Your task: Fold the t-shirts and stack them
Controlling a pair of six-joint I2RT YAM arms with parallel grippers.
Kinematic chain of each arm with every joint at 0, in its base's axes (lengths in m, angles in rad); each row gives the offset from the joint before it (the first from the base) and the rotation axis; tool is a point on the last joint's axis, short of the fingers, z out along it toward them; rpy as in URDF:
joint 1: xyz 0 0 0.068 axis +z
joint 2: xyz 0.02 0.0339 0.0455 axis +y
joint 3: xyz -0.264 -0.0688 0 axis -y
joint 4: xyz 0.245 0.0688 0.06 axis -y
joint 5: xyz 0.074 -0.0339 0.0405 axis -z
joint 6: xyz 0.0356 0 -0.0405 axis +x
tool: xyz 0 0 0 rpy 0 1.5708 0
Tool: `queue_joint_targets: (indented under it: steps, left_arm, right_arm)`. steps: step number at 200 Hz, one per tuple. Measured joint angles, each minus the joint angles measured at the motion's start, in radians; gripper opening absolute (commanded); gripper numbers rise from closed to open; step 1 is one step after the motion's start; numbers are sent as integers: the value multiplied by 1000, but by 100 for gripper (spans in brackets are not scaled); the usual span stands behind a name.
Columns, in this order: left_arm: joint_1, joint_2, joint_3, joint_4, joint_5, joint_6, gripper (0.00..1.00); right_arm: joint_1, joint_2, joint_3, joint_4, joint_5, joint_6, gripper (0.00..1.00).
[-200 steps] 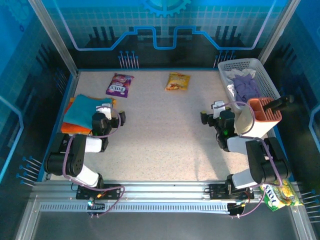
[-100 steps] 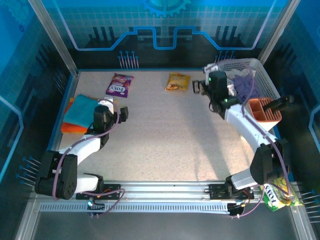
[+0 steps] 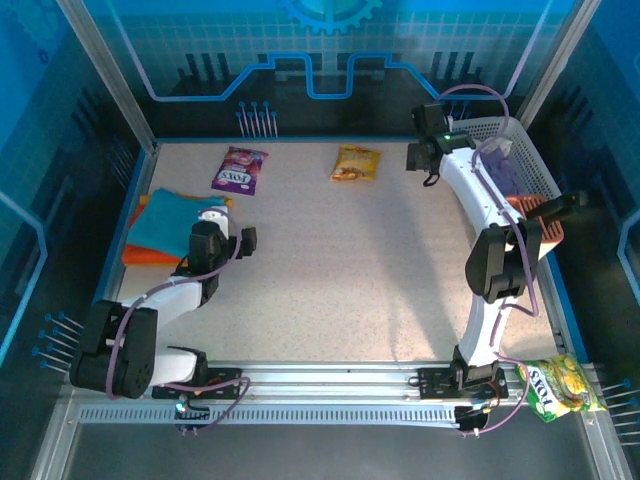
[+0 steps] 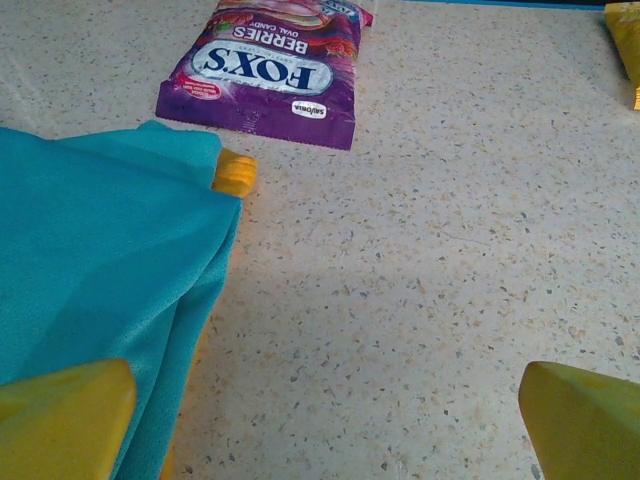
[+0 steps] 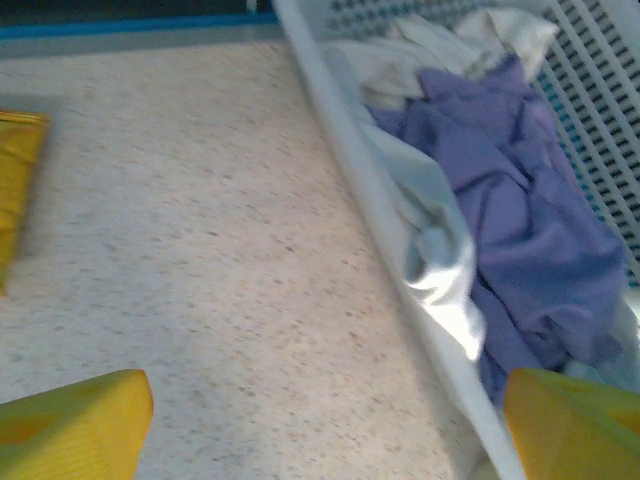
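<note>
My right gripper [image 3: 421, 163] hangs at the upper right of the overhead view, just beside the left wall of the white plastic lattice basket [image 3: 541, 160]. Its yellow fingers [image 5: 72, 420] stand wide apart with nothing between them. In my right wrist view a crumpled white cloth t-shirt [image 5: 440, 262] spills over the basket rim at centre right, tangled with a rumpled lavender cloth garment [image 5: 505, 190] deeper in. My left gripper [image 3: 243, 238] sits at the left of the overhead view, fingers likewise spread and empty. It is close by the folded teal t-shirt [image 3: 168, 218], which lies on a folded orange t-shirt [image 3: 143, 256].

I expect the white shirt to be light, limp and quick to sag, so it will trail and may drag the lavender piece along. The bunched fold hanging over the rim looks like my best pinch point, taken and lifted well up before I pull left.

The basket wall seems thin, and cloth catching in the lattice could shift or tip it. The speckled table [image 3: 330, 290] is bare across the middle, which is good spreading room. The purple snack packet [image 3: 239, 170] and the yellow snack packet [image 3: 356, 162] lie along the top, and I would keep the cloth below them.
</note>
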Motion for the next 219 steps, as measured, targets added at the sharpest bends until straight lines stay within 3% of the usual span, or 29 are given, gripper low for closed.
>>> queue_joint_targets:
  steps: [45,123,182,205,219]
  left_arm:
    - [-7,37,8,-4,0,0,99]
    - [-16,44,15,-4,0,3,99]
    - [-20,44,21,-4,-1,3,99]
    - [-25,45,21,-5,-1,3,99]
    - [-26,50,24,-5,-1,4,99]
  right_arm:
    - [-89,1,-28,-17,54,13,75]
    - [-138,109,-36,-16,15,40,58]
    - [-175,128,-36,36,-24,83,22]
    - [-176,128,-36,51,-24,81,1]
    - [-176,127,-36,56,-25,80,0]
